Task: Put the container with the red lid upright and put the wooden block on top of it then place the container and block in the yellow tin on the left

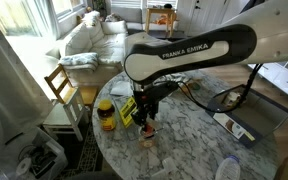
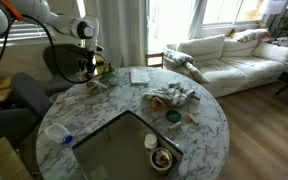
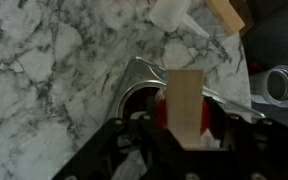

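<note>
In the wrist view a pale wooden block (image 3: 184,100) stands on the container with the red lid (image 3: 161,112). My gripper (image 3: 184,128) has a finger on each side of the red lid and looks shut on the container. In an exterior view the gripper (image 1: 147,117) is low over the marble table, with the red lid (image 1: 149,128) just under it. The yellow tin (image 1: 127,108) lies right next to the gripper. In the other exterior view the gripper (image 2: 92,72) is at the table's far edge. The container's pale body is hidden.
A dark jar with a yellow lid (image 1: 106,113) stands beside the tin. A shiny metal rim (image 3: 134,75) shows behind the container. A clear cup (image 3: 282,85) and a dark open box (image 2: 124,150) are on the table. A wooden chair (image 1: 64,90) stands beside it.
</note>
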You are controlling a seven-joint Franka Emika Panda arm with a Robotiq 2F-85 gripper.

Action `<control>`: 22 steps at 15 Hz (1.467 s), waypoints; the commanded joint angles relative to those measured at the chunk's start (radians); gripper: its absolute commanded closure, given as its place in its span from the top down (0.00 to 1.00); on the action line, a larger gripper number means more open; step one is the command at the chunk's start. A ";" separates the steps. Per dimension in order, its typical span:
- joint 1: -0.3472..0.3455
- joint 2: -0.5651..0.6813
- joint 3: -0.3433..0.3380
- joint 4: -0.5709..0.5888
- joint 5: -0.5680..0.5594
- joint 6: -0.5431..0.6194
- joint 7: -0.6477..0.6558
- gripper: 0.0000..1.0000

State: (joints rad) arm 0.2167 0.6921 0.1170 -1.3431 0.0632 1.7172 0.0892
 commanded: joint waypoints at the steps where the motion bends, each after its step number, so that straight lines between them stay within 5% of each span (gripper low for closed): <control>1: 0.015 0.061 -0.005 0.088 -0.042 -0.075 -0.024 0.25; 22: 0.084 0.153 -0.029 0.171 -0.198 -0.069 -0.028 0.25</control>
State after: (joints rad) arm 0.2904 0.8229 0.0955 -1.2041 -0.1105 1.6688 0.0742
